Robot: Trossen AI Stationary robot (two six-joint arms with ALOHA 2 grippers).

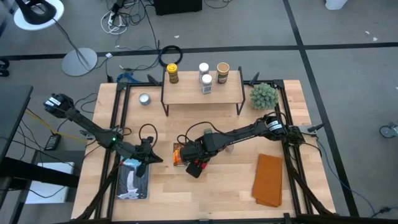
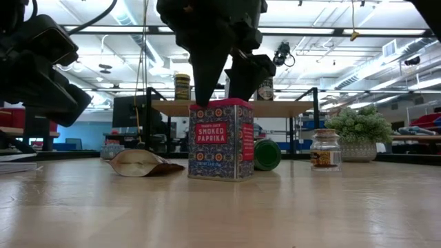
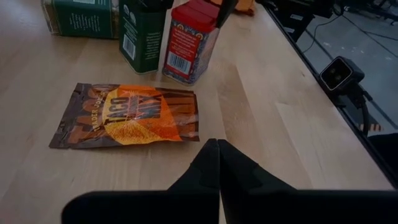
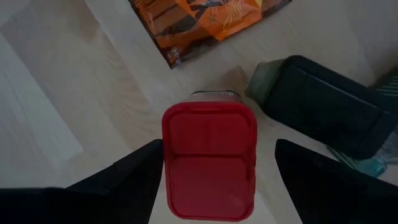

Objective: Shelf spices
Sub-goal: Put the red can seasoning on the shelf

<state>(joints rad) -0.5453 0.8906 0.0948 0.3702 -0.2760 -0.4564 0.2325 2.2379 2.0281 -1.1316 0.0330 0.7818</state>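
I note the shelf (image 1: 202, 93) at the counter's (image 1: 217, 196) far edge carrying four jars. My right gripper (image 4: 208, 165) hangs over the red tin (image 4: 209, 160) mid-counter, fingers wide astride it. My left gripper (image 3: 217, 163), fingers closed, sits near the orange packet (image 3: 134, 116).
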